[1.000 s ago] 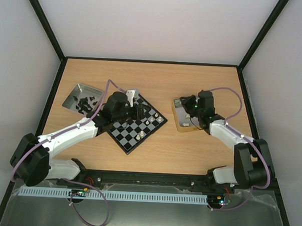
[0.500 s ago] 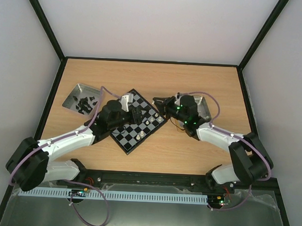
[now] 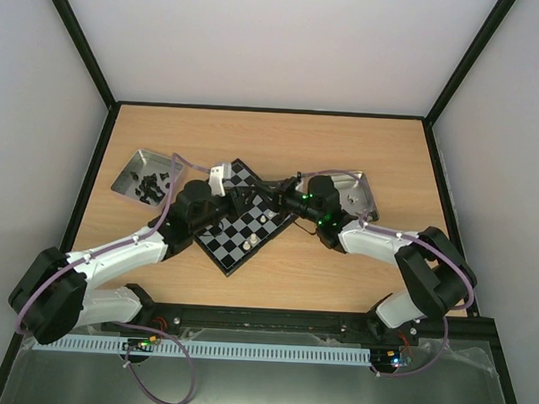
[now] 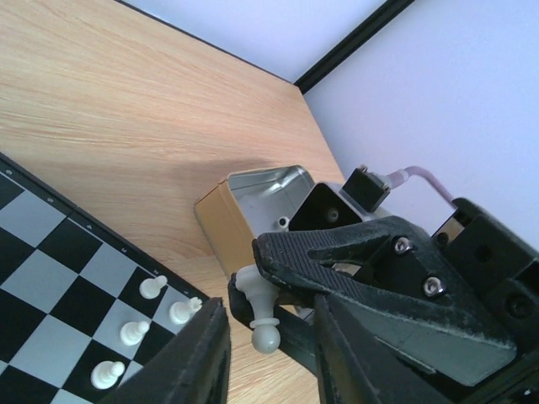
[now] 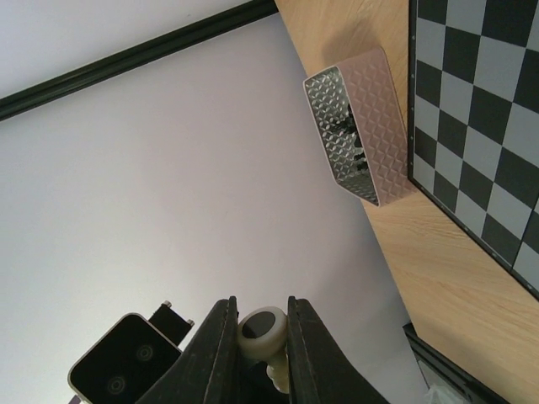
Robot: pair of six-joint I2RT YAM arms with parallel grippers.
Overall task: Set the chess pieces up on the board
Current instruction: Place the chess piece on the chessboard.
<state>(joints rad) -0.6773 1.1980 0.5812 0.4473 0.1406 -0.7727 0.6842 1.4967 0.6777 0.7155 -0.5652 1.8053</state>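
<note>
A white pawn [image 4: 263, 316] hangs head down with my right gripper [image 4: 250, 282] shut on its base. The right wrist view shows the same piece's round base [image 5: 265, 330] pinched between the two fingers of that gripper [image 5: 257, 337]. My left gripper [image 4: 268, 330] has one finger on each side of the pawn, with gaps, so it is open. From above, the left gripper [image 3: 243, 199] and right gripper [image 3: 272, 191] meet tip to tip over the far corner of the board [image 3: 231, 254]. Several white chess pieces [image 4: 130, 332] stand along the board's edge [image 4: 50, 202].
A metal tray [image 3: 132, 171] holding black pieces lies left of the board. It also shows in the right wrist view as the patterned tin [image 5: 375, 126]. A second tray [image 3: 364, 184] lies to the right, seen behind the fingers as a gold-sided tin [image 4: 221, 220].
The right arm swung left from its tray to the board's far corner, where it took the pawn. The left gripper pulled back toward that corner, and its jaws narrowed around the pawn.
</note>
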